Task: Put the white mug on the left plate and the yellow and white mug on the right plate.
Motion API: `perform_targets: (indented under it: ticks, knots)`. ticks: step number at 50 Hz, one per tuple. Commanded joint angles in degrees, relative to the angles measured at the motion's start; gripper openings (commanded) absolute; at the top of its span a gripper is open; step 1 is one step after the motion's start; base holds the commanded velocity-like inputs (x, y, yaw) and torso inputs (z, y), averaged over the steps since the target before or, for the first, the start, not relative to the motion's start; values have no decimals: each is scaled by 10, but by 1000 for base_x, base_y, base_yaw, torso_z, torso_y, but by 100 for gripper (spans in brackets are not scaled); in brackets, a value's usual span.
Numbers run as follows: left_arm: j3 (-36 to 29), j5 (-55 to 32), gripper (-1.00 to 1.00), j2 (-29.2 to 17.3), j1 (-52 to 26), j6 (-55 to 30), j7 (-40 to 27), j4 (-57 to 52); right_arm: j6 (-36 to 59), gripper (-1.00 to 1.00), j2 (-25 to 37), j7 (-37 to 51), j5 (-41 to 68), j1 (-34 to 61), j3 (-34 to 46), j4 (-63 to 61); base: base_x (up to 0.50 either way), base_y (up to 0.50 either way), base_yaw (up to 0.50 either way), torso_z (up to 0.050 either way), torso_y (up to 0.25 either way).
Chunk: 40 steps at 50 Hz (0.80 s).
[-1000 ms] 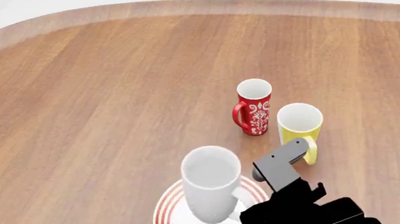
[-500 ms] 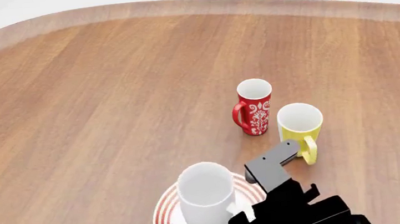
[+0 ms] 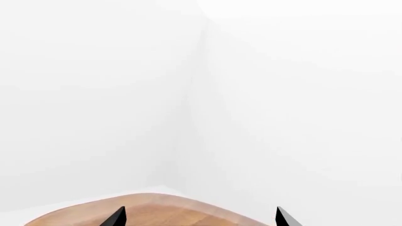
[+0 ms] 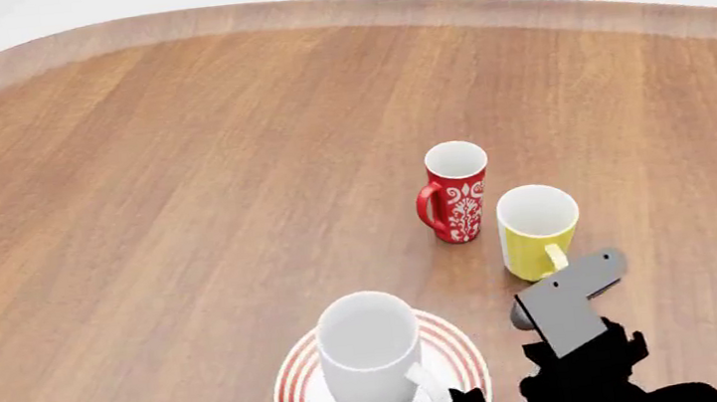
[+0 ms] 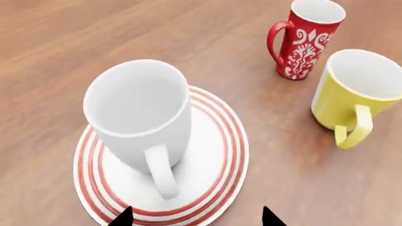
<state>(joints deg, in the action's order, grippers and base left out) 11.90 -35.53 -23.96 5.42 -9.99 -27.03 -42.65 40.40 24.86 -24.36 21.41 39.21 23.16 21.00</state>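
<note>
The white mug [image 4: 371, 358] stands upright on the left plate [image 4: 296, 396], a white plate with red rings, at the near edge of the head view. Its handle [image 5: 162, 175] points toward my right gripper [image 5: 197, 218], which is open, a short way back from the handle and holding nothing. The yellow and white mug [image 4: 537, 230] stands on the bare wood to the right, beyond my right arm [image 4: 569, 324]. The right plate is out of view. My left gripper [image 3: 199, 218] is open and empty, facing a white wall over the table's rim.
A red mug with a white pattern [image 4: 457, 192] stands just left of and behind the yellow and white mug, close to it. The wooden table [image 4: 172, 201] has a rounded far edge [image 4: 312, 11].
The white mug came down onto the plate and was let go. My right gripper then drew back to the right, away from the handle.
</note>
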Motion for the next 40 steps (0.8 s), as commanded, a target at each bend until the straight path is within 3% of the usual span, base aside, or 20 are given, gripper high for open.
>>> perform_targets:
  ticks: [1, 9, 14, 23, 29, 40]
  knots:
    - [-8, 2, 100, -3, -9, -4, -1, 5, 45, 100, 58, 51, 57, -64, -87, -199, 0, 0, 0, 0, 0]
    - [-6, -1, 100, -5, -8, -4, -2, 2, -39, 100, 28, 101, 38, -56, -133, -207, 0, 0, 0, 0, 0]
    - [1, -7, 100, -8, -4, -3, -4, -3, -94, 100, -17, 137, 32, -21, -167, -145, 0, 0, 0, 0, 0]
    - [-1, -6, 100, -8, 1, -1, -5, -7, -146, 100, -76, 216, -39, 59, -153, 36, 0, 0, 0, 0, 0]
    - [-7, 0, 100, -7, 4, 1, -3, -8, -174, 100, -95, 201, -47, 93, -144, 143, 0, 0, 0, 0, 0]
    - [-32, 17, 100, -3, -2, 2, 4, -1, -184, 100, -94, 191, -34, 74, -150, 129, 0, 0, 0, 0, 0]
